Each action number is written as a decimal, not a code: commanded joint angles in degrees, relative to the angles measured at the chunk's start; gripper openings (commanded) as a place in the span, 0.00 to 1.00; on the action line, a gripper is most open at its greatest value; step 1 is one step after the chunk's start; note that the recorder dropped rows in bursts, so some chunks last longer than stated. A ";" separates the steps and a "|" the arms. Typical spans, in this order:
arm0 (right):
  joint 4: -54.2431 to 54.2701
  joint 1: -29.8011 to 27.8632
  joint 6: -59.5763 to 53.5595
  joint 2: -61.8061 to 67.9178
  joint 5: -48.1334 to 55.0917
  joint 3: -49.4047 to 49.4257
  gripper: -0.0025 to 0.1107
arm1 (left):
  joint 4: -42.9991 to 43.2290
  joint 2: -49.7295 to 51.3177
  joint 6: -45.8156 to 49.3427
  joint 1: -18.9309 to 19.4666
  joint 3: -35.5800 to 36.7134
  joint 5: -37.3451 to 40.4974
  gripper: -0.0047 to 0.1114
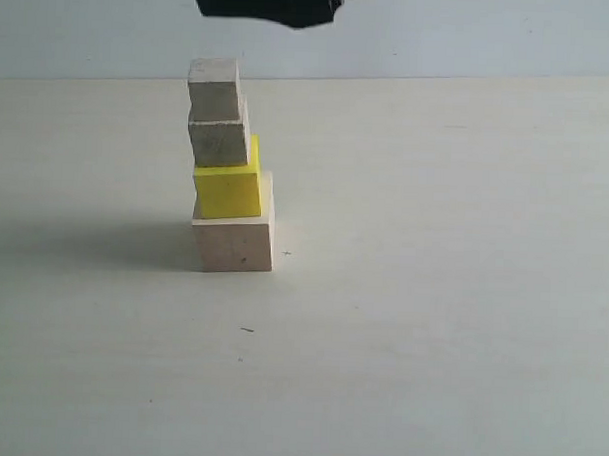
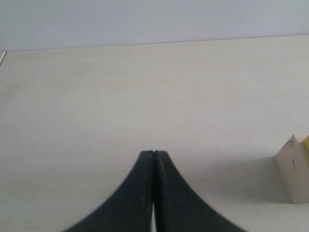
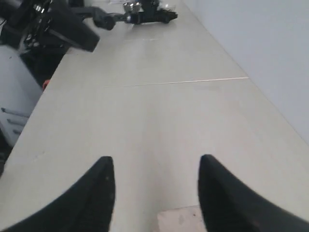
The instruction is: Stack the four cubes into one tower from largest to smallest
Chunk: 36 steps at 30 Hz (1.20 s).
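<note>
The tower [image 1: 231, 175] stands on the desk [image 1: 432, 293], a little left of the middle in the exterior view. At the bottom is the large cube [image 1: 234, 241]. On it sits the yellow cube [image 1: 228, 190], then the medium cube [image 1: 220, 140], and the small cube [image 1: 214, 88] is on top. The upper cubes sit toward the left side and are not centred. A black arm part [image 1: 267, 2] hangs above the tower, apart from it. The right claw [image 3: 157, 159] is released: its fingers stand wide apart with nothing between them, and the small cube's top shows under them. The left claw [image 2: 153, 154] is clenched and empty, and the large cube shows to its side, apart from it.
</note>
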 commanded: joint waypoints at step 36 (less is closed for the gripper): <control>6.66 -19.93 -0.57 -69.14 -54.38 39.60 0.02 | -11.39 -7.23 -0.47 -5.19 11.11 -29.37 0.04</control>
